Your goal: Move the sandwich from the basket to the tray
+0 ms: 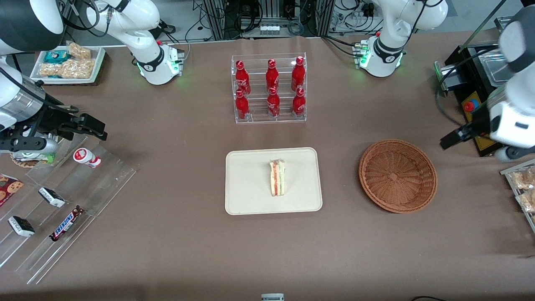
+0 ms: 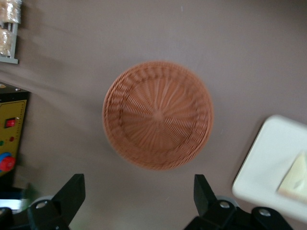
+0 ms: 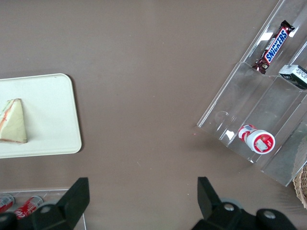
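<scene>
1. sandwich [image 1: 277,177]: lies on the tray [image 1: 250,196], slightly off its middle toward the working arm's end, inside the rim and clear of every edge.
2. basket [image 1: 397,175]: holds nothing; it sits on the table [image 1: 175,251] beside the tray, toward the working arm's end, well apart from it.
3. gripper [image 2: 139,201]: raised above the table beside the basket, at the working arm's end; the jaws stand wide and carry nothing.
4. judged state: the placement looks complete, with only the arm's retreat possibly left.
5. risk a: a low sweep of the arm over the basket could clip its rim and drag it across the table.
6. risk b: the wedge rests on a narrow side in the front view; a knock to the tray could tip it flat, though likely not off the tray.
7. surroundings: a clear rack of red bottles [image 1: 269,88] stands farther from the front camera than the tray; a black control box [image 1: 474,90] sits near the basket at the table's edge; stepped racks with a snickers bar [image 1: 66,223] lie at the parked arm's end.
8. obstruction: nothing stands between gripper, basket and tray.
</scene>
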You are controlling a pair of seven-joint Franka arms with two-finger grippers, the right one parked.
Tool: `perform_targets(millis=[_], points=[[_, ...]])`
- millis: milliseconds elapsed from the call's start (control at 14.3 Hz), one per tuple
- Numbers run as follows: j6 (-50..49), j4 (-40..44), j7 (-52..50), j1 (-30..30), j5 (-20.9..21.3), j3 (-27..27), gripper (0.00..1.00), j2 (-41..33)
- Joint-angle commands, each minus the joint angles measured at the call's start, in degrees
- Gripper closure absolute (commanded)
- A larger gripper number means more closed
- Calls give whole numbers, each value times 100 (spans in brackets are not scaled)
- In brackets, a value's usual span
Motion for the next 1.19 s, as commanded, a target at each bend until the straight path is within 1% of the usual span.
perform_targets(millis=[0,209,419,558,628,698,767,837,977,1116], points=[[-98,-199,458,-133,20,35,0,-220],[-89,37,477,-133,20,-114,0,-19],[-63,529,450,-229,-15,-79,0,508],[-98,610,476,-247,-15,-70,0,510],[-133,601,494,-169,-15,-87,0,466],[-220,601,651,32,-33,-149,0,405],[-308,610,922,382,-50,-436,0,396],[-387,610,1125,952,-51,-1031,0,335],[-528,566,1284,2470,-51,-2611,0,28],[-598,531,1539,4209,-42,-4359,0,-131]])
